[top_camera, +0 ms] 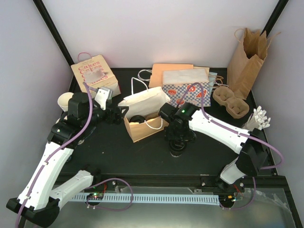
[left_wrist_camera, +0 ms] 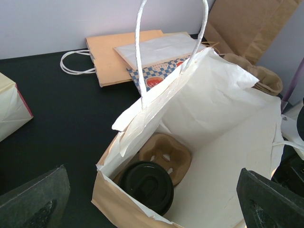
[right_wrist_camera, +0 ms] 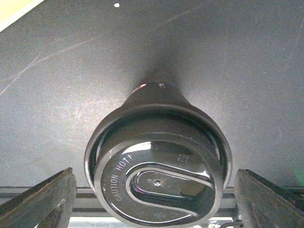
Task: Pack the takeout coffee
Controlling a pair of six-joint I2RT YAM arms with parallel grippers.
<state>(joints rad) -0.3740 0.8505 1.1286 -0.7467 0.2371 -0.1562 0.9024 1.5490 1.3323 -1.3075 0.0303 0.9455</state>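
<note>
My right end effector point(right_wrist_camera: 152, 199) is open, its fingers on either side of the takeout coffee point(right_wrist_camera: 156, 161) and not touching it. The cup stands on the black counter point(right_wrist_camera: 57, 71). Its black lid reads "CAUTION HOT!" and its wall looks dark from here. My left end effector point(left_wrist_camera: 152, 204) hangs wide open over the mouth of the white-lined paper bag point(left_wrist_camera: 223, 109), with the bag's twisted white handle point(left_wrist_camera: 138, 57) rising before it. Down in the bag another lidded cup point(left_wrist_camera: 147, 186) sits in a pulp carrier point(left_wrist_camera: 167, 151), only its lid showing. Behind the bag lie flat bags point(left_wrist_camera: 118, 57), one checked blue. At the back left a box point(top_camera: 92, 71) says "Cakes" in pink, and a tall brown bag point(top_camera: 247, 54) stands far right.
</note>
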